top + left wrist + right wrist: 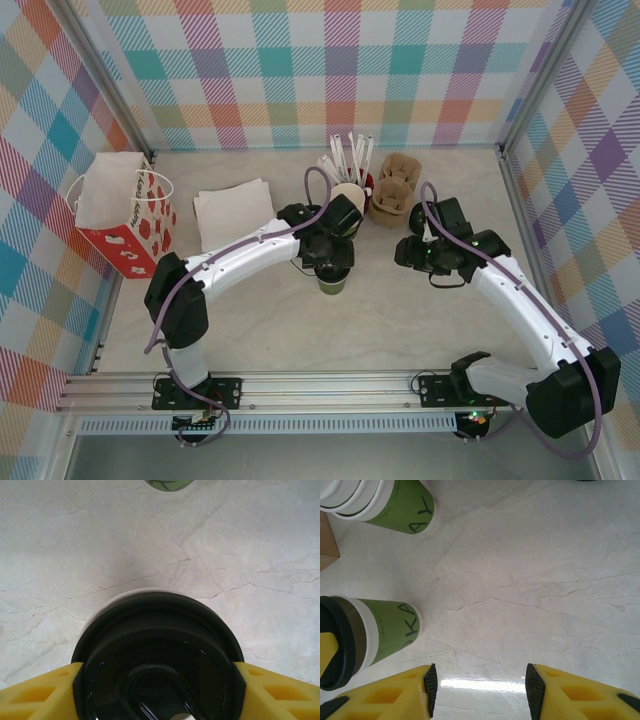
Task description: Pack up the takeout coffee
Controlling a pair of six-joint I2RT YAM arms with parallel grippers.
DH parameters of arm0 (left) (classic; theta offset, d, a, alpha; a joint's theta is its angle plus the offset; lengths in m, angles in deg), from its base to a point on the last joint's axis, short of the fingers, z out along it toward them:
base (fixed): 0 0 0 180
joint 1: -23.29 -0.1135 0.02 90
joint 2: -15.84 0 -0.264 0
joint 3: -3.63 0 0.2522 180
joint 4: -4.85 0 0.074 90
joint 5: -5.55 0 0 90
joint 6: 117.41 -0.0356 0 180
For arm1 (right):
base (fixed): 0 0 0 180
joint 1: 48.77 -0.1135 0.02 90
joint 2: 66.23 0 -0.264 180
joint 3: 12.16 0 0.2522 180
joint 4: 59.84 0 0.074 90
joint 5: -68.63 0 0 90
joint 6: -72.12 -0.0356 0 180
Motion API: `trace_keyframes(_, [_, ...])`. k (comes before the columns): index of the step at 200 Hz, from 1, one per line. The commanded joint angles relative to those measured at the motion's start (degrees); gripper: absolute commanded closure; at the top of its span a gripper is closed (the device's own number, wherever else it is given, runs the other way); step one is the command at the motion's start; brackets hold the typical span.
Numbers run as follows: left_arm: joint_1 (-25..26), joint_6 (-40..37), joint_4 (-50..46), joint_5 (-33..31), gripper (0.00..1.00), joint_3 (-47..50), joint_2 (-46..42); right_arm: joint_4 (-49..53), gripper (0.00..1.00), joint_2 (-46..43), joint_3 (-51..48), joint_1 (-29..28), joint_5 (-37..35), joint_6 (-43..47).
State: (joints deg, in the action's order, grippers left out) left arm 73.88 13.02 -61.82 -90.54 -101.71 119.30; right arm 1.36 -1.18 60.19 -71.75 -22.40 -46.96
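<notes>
**Left gripper releasing the lid on the green cup**

The left gripper (pixel 157 690) is opening its yellow fingers (pixel 40 692) at both sides of a flat round black plastic lid (pixel 157 645). The lid is sitting on the dark green paper cup (pixel 333 282), which is standing mid-table. The right gripper (pixel 479 685) is hanging just right of the cup, jaws spread over the pale marble-patterned table (pixel 535 580). A stack of green paper cups (pixel 385 502) is standing just beyond the cup. Brown cardboard cup carriers (pixel 395 190) and a holder of white stirrers (pixel 350 158) are crowding the far side. Folded white napkins (pixel 235 212) and a red paper bag with white print (pixel 125 215) are sitting to the left.
</notes>
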Motion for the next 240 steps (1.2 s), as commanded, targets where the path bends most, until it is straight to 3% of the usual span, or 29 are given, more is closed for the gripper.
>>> trace_keyframes(1, [0.7,-1.1,-1.9,-0.4,0.32,-1.5,1.4,-0.5,0.48,0.1,-0.6,-0.2,0.8,0.7])
trace_keyframes(92, [0.7,-1.1,-1.9,-0.4,0.20,-2.8,0.5,-0.5,0.47,0.4,-0.3,-0.2,1.4,1.3])
trace_keyframes(174, [0.7,-1.0,-2.4,-1.9,0.17,-3.4,-0.2,-0.8,0.46,0.5,-0.3,-0.2,2.8,1.6])
trace_keyframes(240, [-2.5,0.4,-1.4,0.9,0.14,-2.0,-6.7,-2.0,0.44,3.8,2.5,-0.3,17.5,5.4])
